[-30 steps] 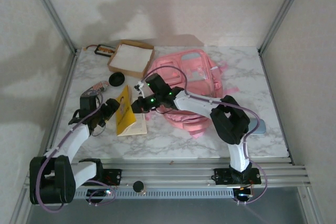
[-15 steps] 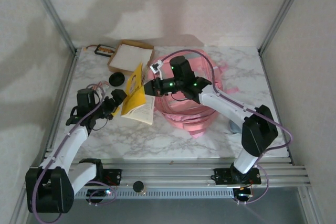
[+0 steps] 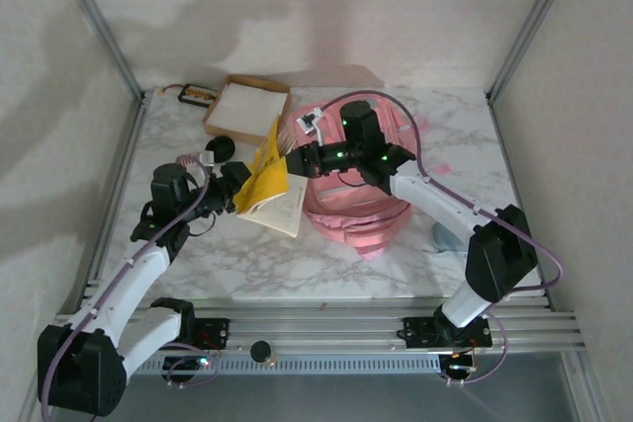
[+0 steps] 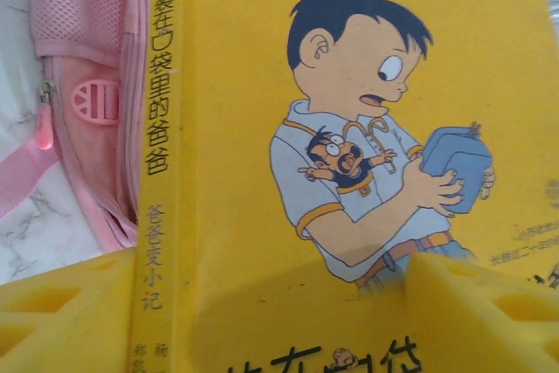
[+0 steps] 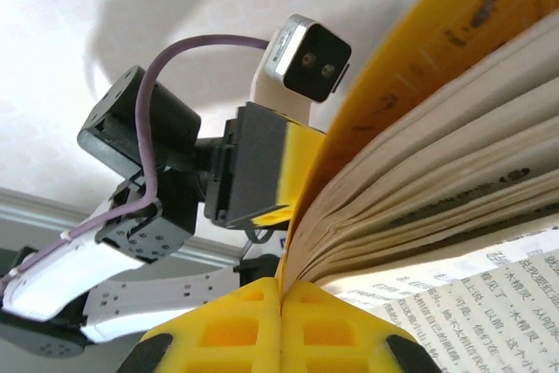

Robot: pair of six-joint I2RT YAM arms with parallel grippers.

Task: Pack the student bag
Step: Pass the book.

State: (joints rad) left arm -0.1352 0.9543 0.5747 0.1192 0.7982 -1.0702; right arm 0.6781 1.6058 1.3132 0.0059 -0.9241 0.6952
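Note:
A yellow comic book (image 3: 265,173) hangs open above the table, at the left side of the pink student bag (image 3: 368,212). My right gripper (image 3: 298,159) is shut on the edge of the book's cover (image 5: 376,120), and the pages (image 5: 454,172) fan out below it. My left gripper (image 3: 237,178) is open against the book's front cover (image 4: 349,128), its yellow fingers (image 4: 61,312) spread to either side of the picture. In the left wrist view, the bag's pink mesh and zip (image 4: 83,85) show to the left of the book. The left gripper (image 5: 293,168) also appears behind the cover.
A brown cardboard box with a white inside (image 3: 247,106) stands at the back left, with a black round object (image 3: 220,148) in front of it. A small orange-and-black item (image 3: 196,94) lies in the back corner. A grey-blue object (image 3: 445,236) lies right of the bag.
The right gripper has lifted the book off the table and carried it back and to the right, against the bag. The left gripper followed it up and right, closing on the cover.

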